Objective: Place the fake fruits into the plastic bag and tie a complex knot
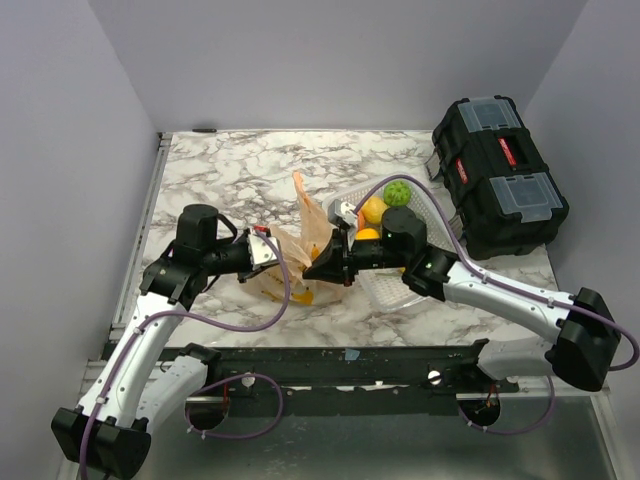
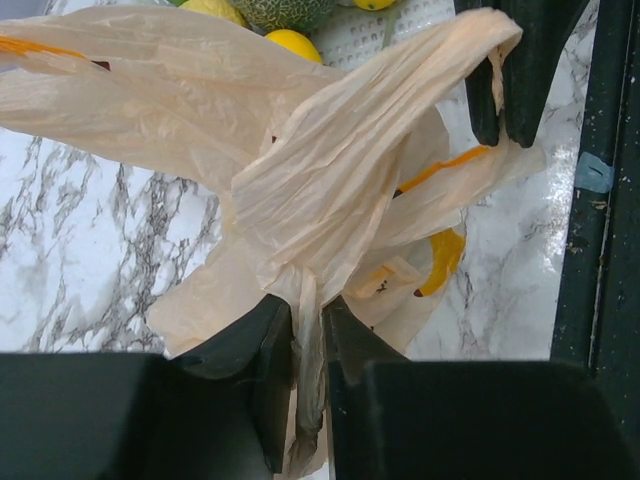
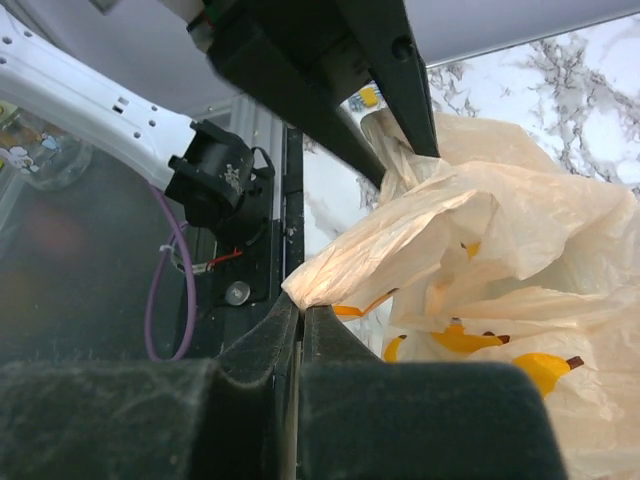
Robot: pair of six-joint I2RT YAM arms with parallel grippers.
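The pale-orange plastic bag [image 1: 297, 272] lies crumpled on the marble between my two grippers, with one handle strip [image 1: 307, 203] standing up. My left gripper [image 1: 267, 249] [image 2: 307, 305] is slightly open around a thin twisted strip of the bag [image 2: 306, 340]. My right gripper [image 1: 326, 263] [image 3: 302, 306] is shut on the tip of the other handle loop [image 3: 370, 255]; its fingers [image 2: 505, 95] show at the top right of the left wrist view. Yellow and orange patches [image 2: 445, 260] show at the bag. The knot is not in view. A green fruit [image 1: 397, 192] and yellow fruit [image 1: 374, 208] sit in the basket.
A white lattice basket [image 1: 428, 205] stands right of the bag, under my right arm. A black toolbox [image 1: 500, 175] fills the far right of the table. The black front rail [image 1: 350, 362] runs along the near edge.
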